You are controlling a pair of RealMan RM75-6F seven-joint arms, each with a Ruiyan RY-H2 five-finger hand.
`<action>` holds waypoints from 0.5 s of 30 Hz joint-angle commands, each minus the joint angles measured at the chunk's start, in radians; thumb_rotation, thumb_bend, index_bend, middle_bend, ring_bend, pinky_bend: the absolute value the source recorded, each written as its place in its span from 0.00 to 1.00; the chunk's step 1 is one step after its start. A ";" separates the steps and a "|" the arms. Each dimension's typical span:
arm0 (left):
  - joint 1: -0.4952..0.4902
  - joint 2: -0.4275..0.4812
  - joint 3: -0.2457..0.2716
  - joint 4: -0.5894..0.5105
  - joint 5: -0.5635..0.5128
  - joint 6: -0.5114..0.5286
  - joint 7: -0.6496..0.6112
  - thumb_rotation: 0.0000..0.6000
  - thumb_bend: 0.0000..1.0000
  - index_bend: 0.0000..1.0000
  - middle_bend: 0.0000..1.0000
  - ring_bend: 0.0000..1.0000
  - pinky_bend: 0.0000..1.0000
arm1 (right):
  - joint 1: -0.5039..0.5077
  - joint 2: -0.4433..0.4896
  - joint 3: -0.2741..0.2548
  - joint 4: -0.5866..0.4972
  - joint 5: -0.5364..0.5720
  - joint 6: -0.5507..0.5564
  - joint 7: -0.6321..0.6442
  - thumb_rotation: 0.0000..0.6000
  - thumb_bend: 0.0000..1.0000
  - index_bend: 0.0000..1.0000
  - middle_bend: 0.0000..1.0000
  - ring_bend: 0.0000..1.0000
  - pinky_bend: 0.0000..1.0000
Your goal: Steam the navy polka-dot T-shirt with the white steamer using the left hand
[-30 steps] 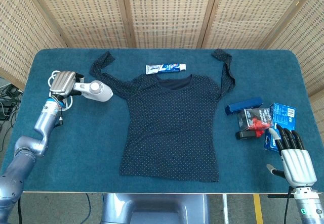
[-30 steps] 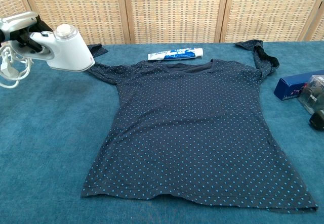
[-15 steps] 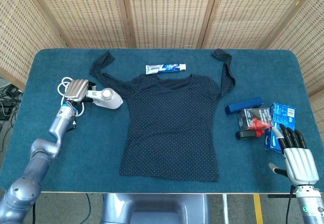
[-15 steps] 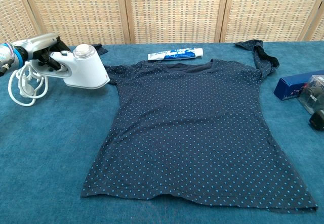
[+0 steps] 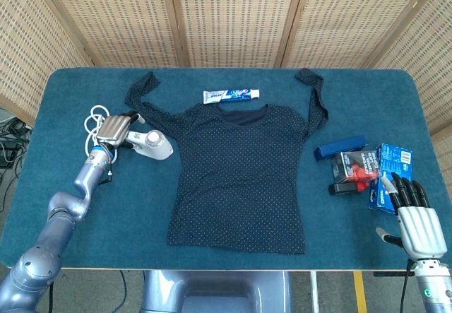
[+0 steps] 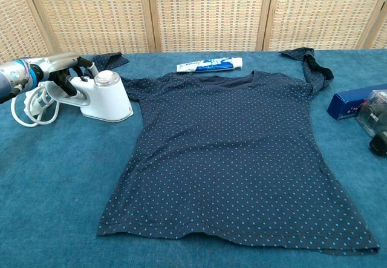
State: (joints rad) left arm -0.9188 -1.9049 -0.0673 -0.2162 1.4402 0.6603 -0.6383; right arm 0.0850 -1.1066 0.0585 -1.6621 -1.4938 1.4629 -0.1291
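Observation:
The navy polka-dot T-shirt (image 5: 240, 168) (image 6: 239, 159) lies flat in the middle of the blue table, sleeves spread up and outward. The white steamer (image 5: 152, 143) (image 6: 106, 97) stands on the table at the edge of the shirt's left-side sleeve. My left hand (image 5: 113, 129) (image 6: 55, 67) is letting go of its handle at the left, fingers opening. The steamer's white cord (image 5: 92, 121) (image 6: 30, 104) lies coiled behind the hand. My right hand (image 5: 413, 217) hovers over the table's front right corner, fingers straight and apart, holding nothing; the chest view does not show it.
A toothpaste tube (image 5: 231, 95) (image 6: 210, 65) lies just above the shirt collar. To the right of the shirt sit a navy box (image 5: 340, 145) (image 6: 354, 101), a clear box with red contents (image 5: 357, 166) and a blue pack (image 5: 395, 159). Wicker screens stand behind the table.
My left hand has brought the steamer down and rightward from mid-air; it now stands on the table beside the sleeve. The cord has settled into a coil. The right hand stayed still.

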 commanded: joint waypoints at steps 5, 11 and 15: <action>0.015 0.077 0.006 -0.114 0.010 0.018 -0.015 1.00 0.00 0.00 0.00 0.00 0.00 | -0.004 0.003 -0.005 -0.008 -0.016 0.010 0.000 1.00 0.00 0.01 0.00 0.00 0.00; 0.062 0.198 0.005 -0.296 0.024 0.149 -0.005 1.00 0.00 0.00 0.00 0.00 0.00 | -0.006 0.005 -0.012 -0.015 -0.034 0.019 -0.001 1.00 0.00 0.01 0.00 0.00 0.00; 0.100 0.303 0.003 -0.446 0.009 0.176 0.072 1.00 0.00 0.00 0.00 0.00 0.00 | -0.013 0.011 -0.018 -0.025 -0.055 0.035 0.003 1.00 0.00 0.01 0.00 0.00 0.00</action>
State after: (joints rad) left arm -0.8535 -1.6789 -0.0628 -0.5662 1.4567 0.8011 -0.6198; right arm 0.0743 -1.0974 0.0424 -1.6846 -1.5451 1.4943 -0.1277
